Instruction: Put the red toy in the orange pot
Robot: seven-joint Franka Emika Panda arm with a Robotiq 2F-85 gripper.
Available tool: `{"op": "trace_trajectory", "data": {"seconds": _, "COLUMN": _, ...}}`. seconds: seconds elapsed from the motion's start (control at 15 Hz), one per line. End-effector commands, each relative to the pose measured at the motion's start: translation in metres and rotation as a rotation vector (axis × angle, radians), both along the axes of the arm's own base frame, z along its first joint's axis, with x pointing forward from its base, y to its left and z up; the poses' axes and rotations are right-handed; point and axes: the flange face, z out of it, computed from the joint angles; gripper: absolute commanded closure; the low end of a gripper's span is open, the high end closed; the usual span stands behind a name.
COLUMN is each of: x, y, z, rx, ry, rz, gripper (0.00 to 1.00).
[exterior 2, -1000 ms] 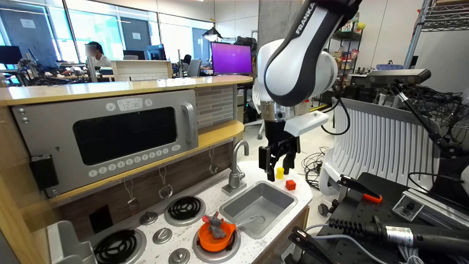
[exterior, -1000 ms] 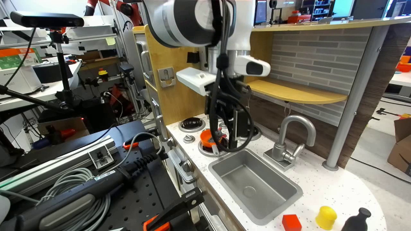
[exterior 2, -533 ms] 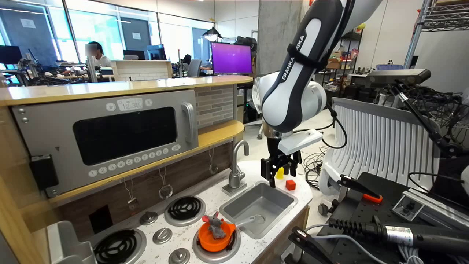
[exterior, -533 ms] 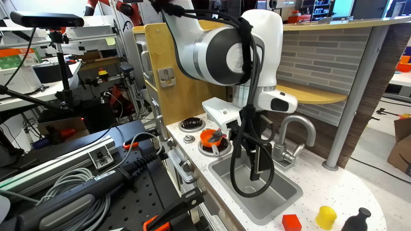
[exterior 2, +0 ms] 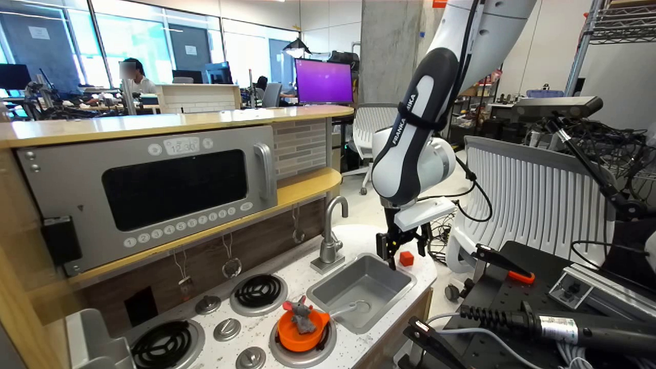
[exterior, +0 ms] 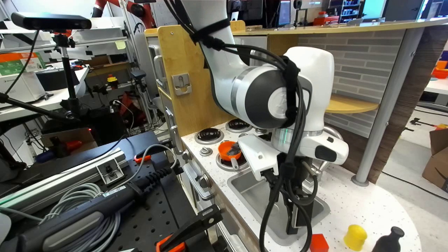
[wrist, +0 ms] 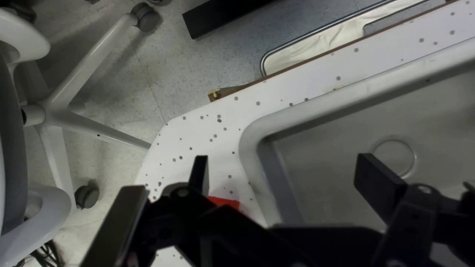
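Note:
The red toy, a small red cube, sits on the white counter beyond the sink's end; it also shows in an exterior view. In the wrist view a corner of the red cube shows behind the gripper's left finger, which hides the rest. The orange pot stands on a burner in both exterior views, with a grey mouse toy in it. My gripper is wide open with nothing between its fingers. It points down above the sink's end, near the cube and apart from it.
The grey sink lies between pot and cube, with a tall faucet behind it. A yellow toy and a dark bottle-shaped object stand near the cube. A wooden shelf overhangs the counter's back.
The arm has moved a little way from high above the sink to the sink's end near the cube, and lower. The gripper stays open. Pot, mouse and cube have not moved.

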Motion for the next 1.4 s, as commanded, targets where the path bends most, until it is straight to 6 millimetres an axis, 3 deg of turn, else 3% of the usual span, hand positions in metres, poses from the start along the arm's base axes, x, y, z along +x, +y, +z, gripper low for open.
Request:
{"op": "trace_trajectory", "data": {"seconds": 0.0, "x": 0.006, "y": -0.020, "z": -0.016, "rx": -0.001, "ry": 0.006, "rz": -0.048, "gripper": 0.00}}
{"op": "trace_trajectory", "data": {"seconds": 0.33, "x": 0.011, "y": -0.035, "z": -0.022, "rx": -0.017, "ry": -0.011, "rz": -0.071, "gripper": 0.00}}
{"op": "trace_trajectory", "data": {"seconds": 1.33, "x": 0.028, "y": -0.047, "z": -0.037, "rx": -0.062, "ry": -0.039, "rz": -0.044, "gripper": 0.00}}
